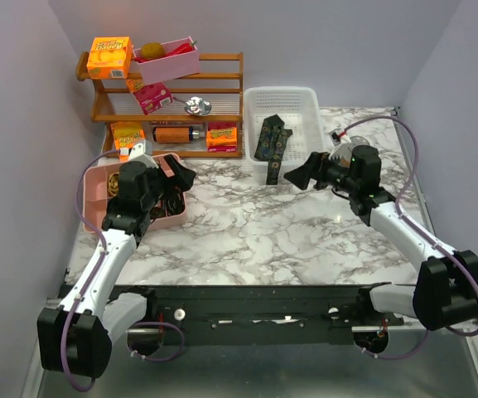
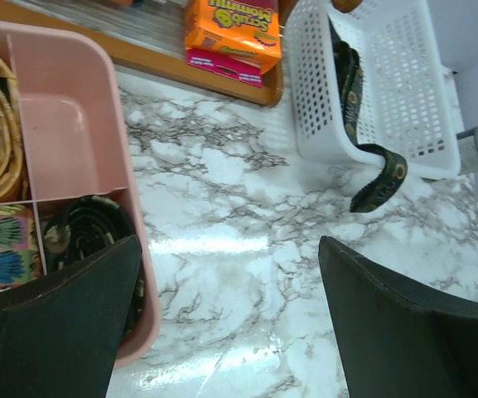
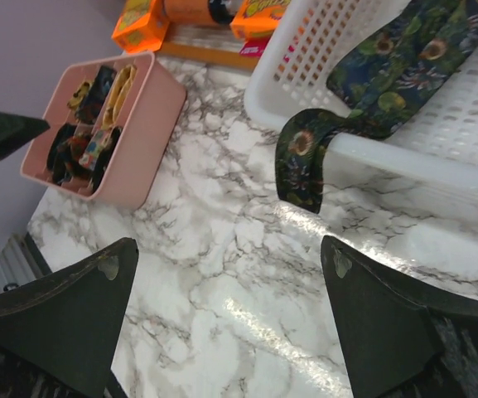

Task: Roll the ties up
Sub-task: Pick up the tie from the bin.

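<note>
Left arm [image 1: 98,265]: base at the near left corner of the table [image 1: 255,232], forearm running up the left edge, wrist tipped downward.
Left hand [image 2: 230,274]: hangs over the right side of the pink tray [image 2: 73,124], which sits at the left edge. Fingers [image 2: 56,332] are spread wide with nothing between them. One finger is above the tray's near right compartment, the other above bare marble. No contact seen.

Right arm [image 1: 404,228]: base at the near right corner, forearm slanting in toward the far edge, wrist turned so the hand points left.
Right hand [image 3: 230,265]: hovers above the table just in front of the white basket [image 3: 404,157]. Fingers [image 3: 404,332] are fully apart, empty and touching nothing.

Tie [image 3: 371,91]: dark, with a green-gold pattern, unrolled. It lies in the basket at the far edge, right of centre, and drapes over the near rim. Its end hangs above the table at the basket's front, near the right hand.

Rolled ties [image 2: 89,232]: a dark one, a gold one and a bright patterned one sit in the tray's compartments.

Wooden shelf [image 1: 222,97]: far left corner, holding boxes.
</note>
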You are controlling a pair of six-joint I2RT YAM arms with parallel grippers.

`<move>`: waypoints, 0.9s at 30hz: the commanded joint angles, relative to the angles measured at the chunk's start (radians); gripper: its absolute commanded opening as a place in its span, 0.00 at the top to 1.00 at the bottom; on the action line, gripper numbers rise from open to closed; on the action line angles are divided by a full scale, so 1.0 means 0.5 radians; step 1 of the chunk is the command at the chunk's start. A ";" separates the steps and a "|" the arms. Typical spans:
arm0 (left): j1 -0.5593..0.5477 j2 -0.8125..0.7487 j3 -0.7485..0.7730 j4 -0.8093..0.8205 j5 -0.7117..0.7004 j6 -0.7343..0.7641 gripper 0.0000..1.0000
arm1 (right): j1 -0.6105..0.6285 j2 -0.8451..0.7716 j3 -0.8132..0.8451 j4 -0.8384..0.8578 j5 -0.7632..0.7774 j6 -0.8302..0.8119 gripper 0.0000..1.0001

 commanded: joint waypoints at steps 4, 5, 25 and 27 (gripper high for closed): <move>0.009 -0.109 -0.112 0.474 0.520 -0.070 0.01 | 0.131 0.335 -0.032 0.148 -0.090 -0.026 0.01; 0.009 -0.125 -0.119 0.502 0.560 -0.067 0.01 | 0.134 0.369 -0.029 0.197 -0.093 -0.020 0.03; 0.009 -0.162 -0.198 0.831 0.803 -0.113 0.01 | 0.189 1.017 -0.145 1.247 0.155 0.443 0.29; 0.009 -0.159 -0.207 0.849 0.803 -0.122 0.01 | 0.195 1.054 -0.152 1.354 0.158 0.486 0.29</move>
